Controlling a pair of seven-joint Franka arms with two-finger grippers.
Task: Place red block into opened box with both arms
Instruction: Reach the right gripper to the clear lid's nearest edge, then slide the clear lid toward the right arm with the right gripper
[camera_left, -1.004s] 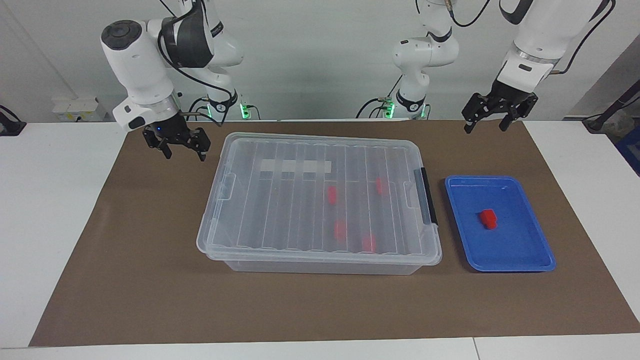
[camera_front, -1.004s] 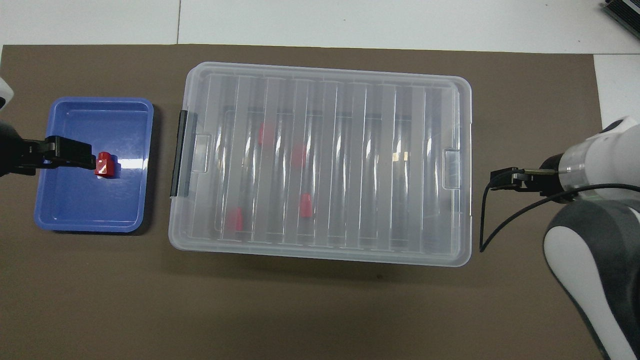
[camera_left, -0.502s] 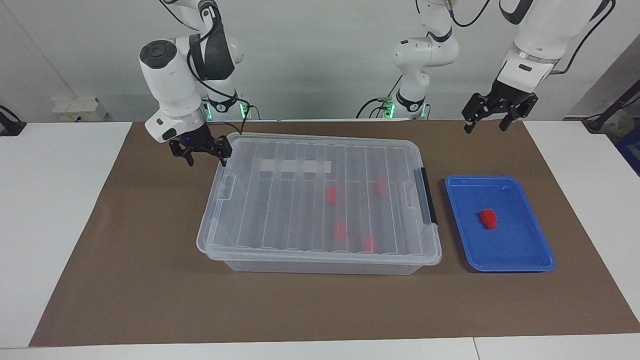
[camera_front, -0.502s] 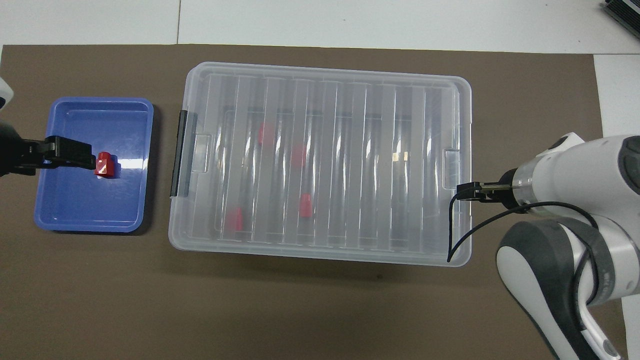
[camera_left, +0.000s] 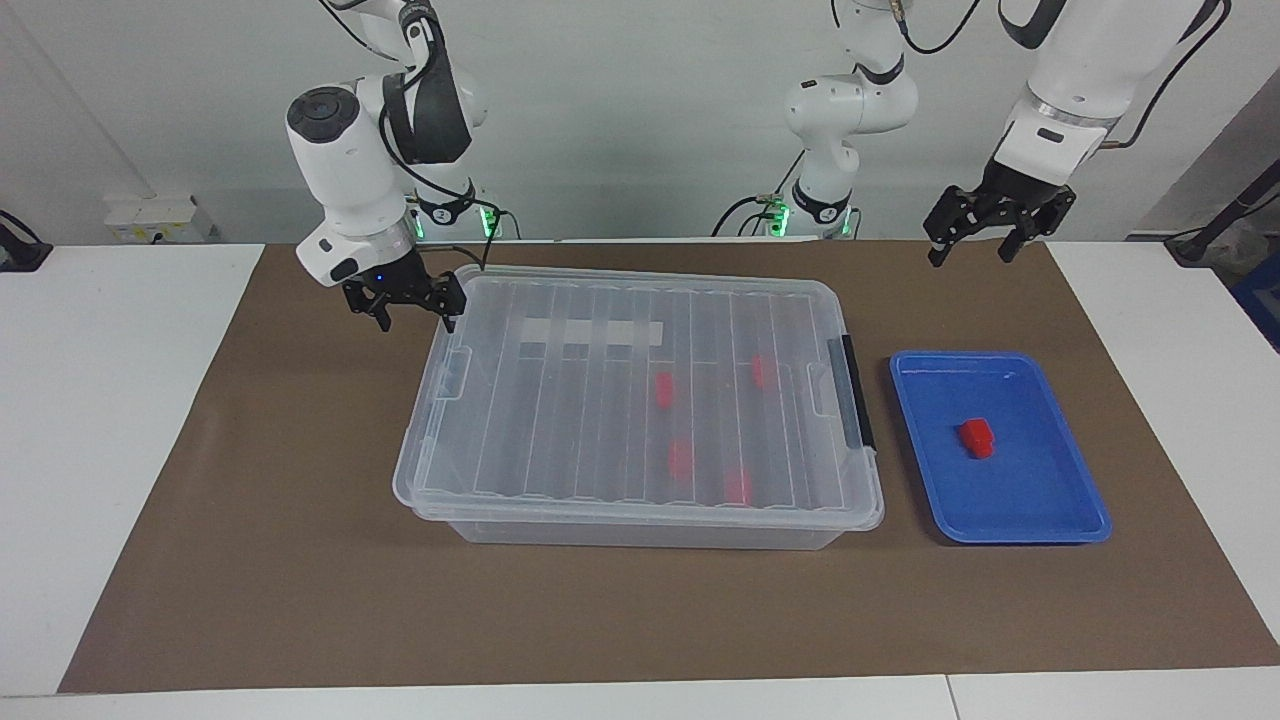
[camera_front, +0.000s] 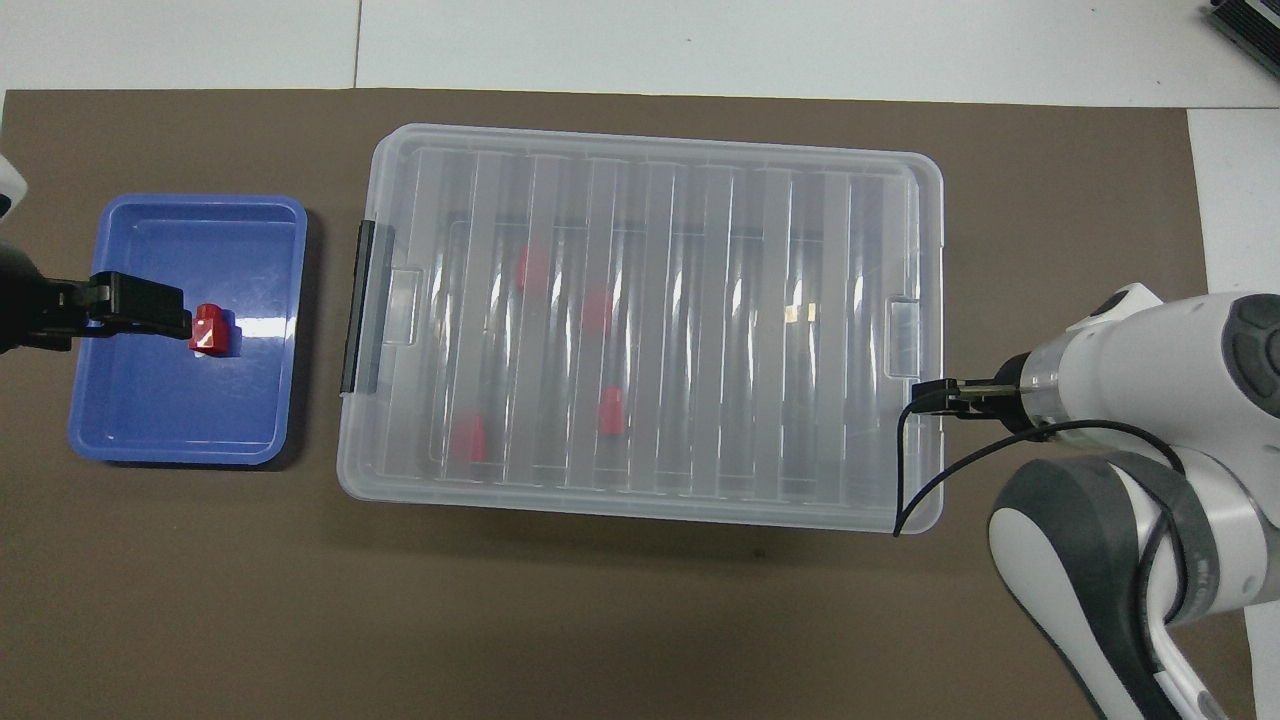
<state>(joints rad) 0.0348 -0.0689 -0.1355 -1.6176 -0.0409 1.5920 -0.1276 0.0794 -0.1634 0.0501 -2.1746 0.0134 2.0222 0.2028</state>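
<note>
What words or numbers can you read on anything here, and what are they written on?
None can be read.
Whitish label strip on the clear box's lid: looks blank, no letters show.
Dark rings at the arms' bases: a small mark on each, too small to read.
Blue tray, red block in it and brown mat: no writing shows.

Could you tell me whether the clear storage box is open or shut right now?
Shut. The ribbed lid lies flat over the whole box, its edges matching the rim all round, and the red blocks inside show only through it.
</note>
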